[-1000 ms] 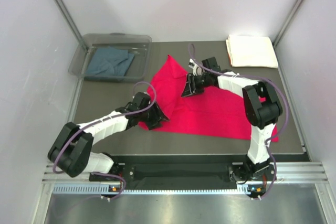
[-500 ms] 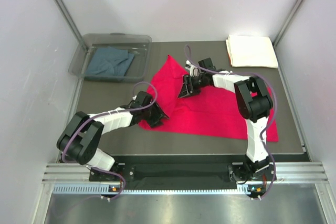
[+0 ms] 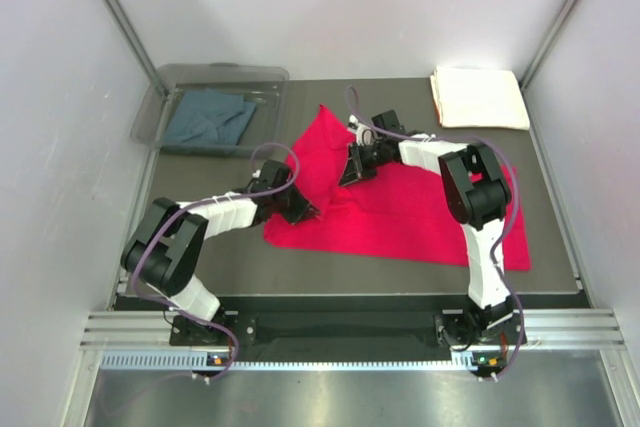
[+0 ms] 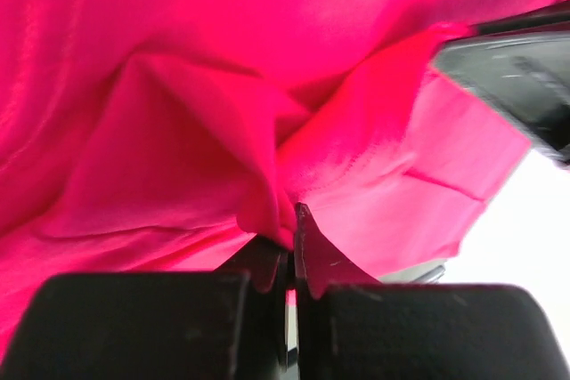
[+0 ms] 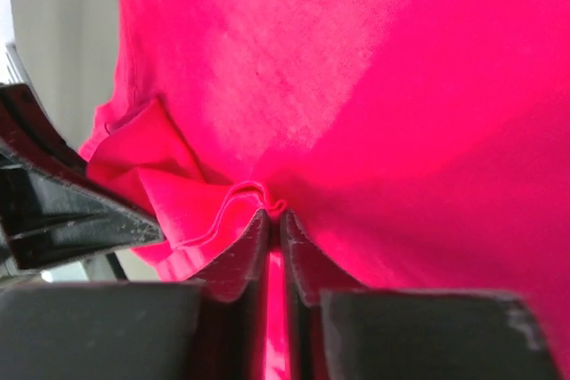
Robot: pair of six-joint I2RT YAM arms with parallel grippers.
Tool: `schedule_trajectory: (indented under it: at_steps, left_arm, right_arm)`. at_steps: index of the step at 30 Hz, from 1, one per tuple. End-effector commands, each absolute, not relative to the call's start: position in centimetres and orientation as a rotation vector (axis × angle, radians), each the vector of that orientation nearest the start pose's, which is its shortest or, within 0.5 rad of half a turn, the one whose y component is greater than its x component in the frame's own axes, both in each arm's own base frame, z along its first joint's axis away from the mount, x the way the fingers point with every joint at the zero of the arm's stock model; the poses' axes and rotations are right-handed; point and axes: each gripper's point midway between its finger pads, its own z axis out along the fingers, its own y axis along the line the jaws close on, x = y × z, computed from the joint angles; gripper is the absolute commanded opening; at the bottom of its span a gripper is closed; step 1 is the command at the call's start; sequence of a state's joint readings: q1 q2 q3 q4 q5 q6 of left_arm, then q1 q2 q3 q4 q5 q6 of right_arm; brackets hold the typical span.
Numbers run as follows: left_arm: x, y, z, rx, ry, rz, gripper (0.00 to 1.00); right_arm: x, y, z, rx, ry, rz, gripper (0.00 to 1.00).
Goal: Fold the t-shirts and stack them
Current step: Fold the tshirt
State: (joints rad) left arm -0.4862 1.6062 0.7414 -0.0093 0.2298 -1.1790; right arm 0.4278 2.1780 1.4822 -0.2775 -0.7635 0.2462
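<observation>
A bright red t-shirt point(image 3: 400, 209) lies spread on the dark table, its upper left corner pointing back. My left gripper point(image 3: 303, 211) is at the shirt's left edge, shut on a pinch of red cloth point(image 4: 267, 211). My right gripper point(image 3: 347, 173) sits on the shirt's upper middle, shut on a small fold of red fabric point(image 5: 267, 202). The two grippers are close together. A cream-white t-shirt point(image 3: 478, 97) lies folded at the back right corner. A slate blue-grey t-shirt point(image 3: 208, 117) lies crumpled in the clear bin.
The clear plastic bin point(image 3: 170, 77) stands at the back left, partly over the table edge. White walls enclose the table on three sides. Bare table point(image 3: 200, 177) shows between the bin and the red shirt.
Both grippers have shut on the red cloth. The left gripper moved toward the back, the right gripper shifted slightly left, and the shirt's left part bunched between them.
</observation>
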Motion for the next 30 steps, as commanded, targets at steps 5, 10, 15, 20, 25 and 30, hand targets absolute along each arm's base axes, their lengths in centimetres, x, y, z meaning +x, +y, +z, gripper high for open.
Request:
schedule_trajectory:
  at_steps: [5, 10, 15, 20, 25, 30]
  left_arm:
    - [33.1, -24.3, 8.4, -0.821, 2.411, -1.046, 0.0]
    - [34.7, -22.7, 8.6, -0.869, 2.386, -1.053, 0.0]
    - [36.3, -21.4, 7.7, -0.909, 2.382, -1.06, 0.0]
    - [38.4, -22.2, 7.6, -0.859, 2.404, -1.136, 0.03]
    - [39.5, -22.9, 6.5, -0.826, 2.474, -1.142, 0.16]
    - [39.4, -21.8, 7.2, -0.744, 2.501, -1.046, 0.45]
  right_arm:
    - [39.7, 31.9, 6.3, -0.526, 2.439, 1.136, 0.0]
    - [40.1, 31.0, 6.2, -0.479, 2.45, 1.053, 0.0]
    - [41.1, 30.2, 6.4, -0.445, 2.442, 0.964, 0.0]
    - [42.1, 29.7, 6.3, -0.41, 2.446, 0.898, 0.0]
    - [42.8, 28.4, 6.5, -0.353, 2.441, 0.797, 0.0]
    - [44.0, 26.7, 6.9, -0.269, 2.43, 0.69, 0.02]
